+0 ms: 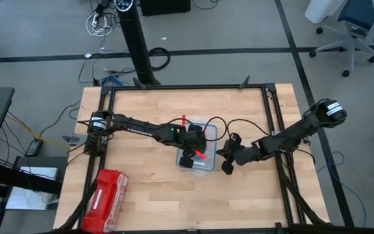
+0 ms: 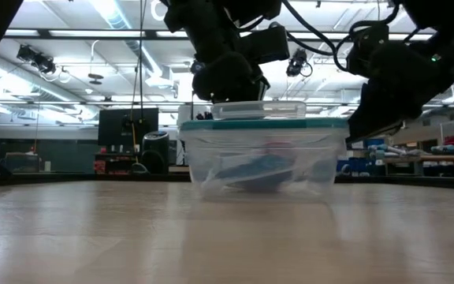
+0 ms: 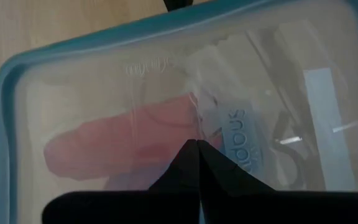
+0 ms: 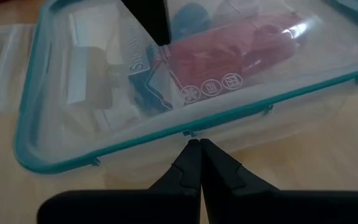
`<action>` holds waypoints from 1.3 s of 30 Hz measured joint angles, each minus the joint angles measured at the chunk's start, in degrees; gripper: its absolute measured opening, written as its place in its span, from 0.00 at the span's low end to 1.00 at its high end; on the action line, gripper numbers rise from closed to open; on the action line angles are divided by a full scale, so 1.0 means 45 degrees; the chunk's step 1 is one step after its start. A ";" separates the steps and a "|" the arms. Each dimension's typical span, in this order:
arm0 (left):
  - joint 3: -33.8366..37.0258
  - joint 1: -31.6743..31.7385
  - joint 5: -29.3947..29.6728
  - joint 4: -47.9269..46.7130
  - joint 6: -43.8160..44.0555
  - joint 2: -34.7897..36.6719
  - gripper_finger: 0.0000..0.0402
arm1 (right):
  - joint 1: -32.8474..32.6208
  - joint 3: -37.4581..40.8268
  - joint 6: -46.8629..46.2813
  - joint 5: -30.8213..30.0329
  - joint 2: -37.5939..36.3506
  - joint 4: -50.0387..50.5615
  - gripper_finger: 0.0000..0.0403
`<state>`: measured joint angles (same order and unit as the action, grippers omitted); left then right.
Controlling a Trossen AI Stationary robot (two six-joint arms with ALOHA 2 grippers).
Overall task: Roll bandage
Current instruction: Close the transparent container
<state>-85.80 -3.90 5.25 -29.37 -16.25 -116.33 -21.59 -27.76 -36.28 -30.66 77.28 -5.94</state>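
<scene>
Left claw (image 3: 199, 180), pressed together, over the lidded box (image 1: 208, 130); right claw (image 4: 201, 171) likewise, beside it.

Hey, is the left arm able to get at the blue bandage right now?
Probably not. The bandage lies inside the clear container, whose teal-rimmed lid is on. The left gripper sits shut above that lid.

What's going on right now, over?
Left gripper shut over the lid. Right gripper shut beside the container. Bandage inside, lid in the way.
</scene>
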 joint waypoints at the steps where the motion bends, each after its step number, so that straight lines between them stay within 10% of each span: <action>1: 0.0006 0.0000 0.0001 -0.0008 0.0000 0.0000 0.00 | 0.0093 0.0003 0.0256 0.0089 0.0000 -0.0109 0.00; 24: 0.0052 0.0029 0.1352 -0.0991 0.0374 0.1657 0.00 | 0.0492 -0.0006 0.0374 0.0582 0.0019 0.0673 0.00; 39: -0.0555 0.0194 0.1924 -0.6926 0.1674 0.2310 0.00 | 0.0483 -0.0021 0.0106 0.0864 -0.0015 0.1348 0.00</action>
<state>-88.30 -3.03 13.91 -60.54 -8.72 -105.94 -19.42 -27.86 -35.80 -26.77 77.21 0.13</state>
